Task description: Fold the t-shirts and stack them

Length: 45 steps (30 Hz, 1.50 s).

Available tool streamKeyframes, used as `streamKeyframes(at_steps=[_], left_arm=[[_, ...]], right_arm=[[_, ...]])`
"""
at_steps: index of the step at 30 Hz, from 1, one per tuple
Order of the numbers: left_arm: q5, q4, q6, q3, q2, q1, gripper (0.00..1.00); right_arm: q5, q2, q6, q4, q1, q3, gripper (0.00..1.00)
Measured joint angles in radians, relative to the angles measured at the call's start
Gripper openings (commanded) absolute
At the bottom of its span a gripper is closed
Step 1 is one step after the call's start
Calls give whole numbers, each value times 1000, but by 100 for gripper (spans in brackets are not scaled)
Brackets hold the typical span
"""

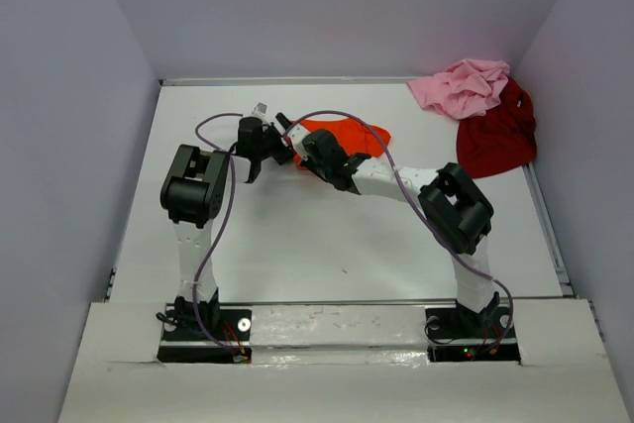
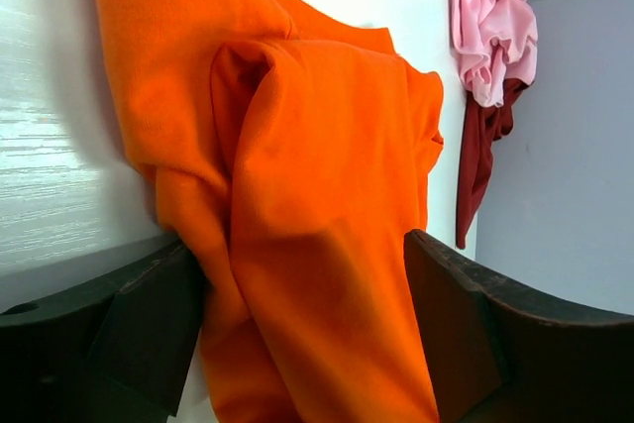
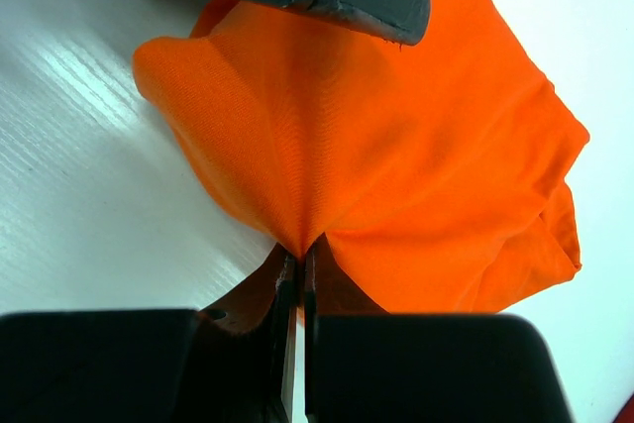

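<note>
White table (image 1: pixel 297 245) holds pink t-shirt (image 1: pixel 461 86) overlapping dark red t-shirt (image 1: pixel 495 141).

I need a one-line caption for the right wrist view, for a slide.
Right gripper shut on a fold of the orange t-shirt, over the white table.

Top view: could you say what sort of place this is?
Probably a robot lab cell: a white table boxed in by plain walls, left arm and right arm bolted at its near edge.
</note>
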Motion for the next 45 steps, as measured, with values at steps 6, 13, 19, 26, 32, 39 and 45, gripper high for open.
streamKeyframes(at_steps=[6, 13, 19, 26, 32, 39, 45], left_arm=[[3, -15, -2, 16, 27, 0, 44], [15, -40, 1, 17, 48, 0, 0], [18, -42, 2, 18, 48, 0, 0], [17, -86, 31, 41, 48, 0, 0], [-8, -206, 84, 115, 48, 1, 0], [-89, -529, 227, 400, 71, 35, 0], [-215, -804, 377, 743, 182, 98, 0]], right_arm=[[0, 0, 0, -2, 0, 0, 0], [0, 0, 0, -2, 0, 0, 0], [18, 0, 21, -5, 0, 0, 87], [50, -52, 203, -48, 0, -42, 97], [59, -243, 391, -77, 8, -179, 97], [-8, -402, 528, -42, 58, -323, 96], [-75, -408, 594, -11, 77, -455, 95]])
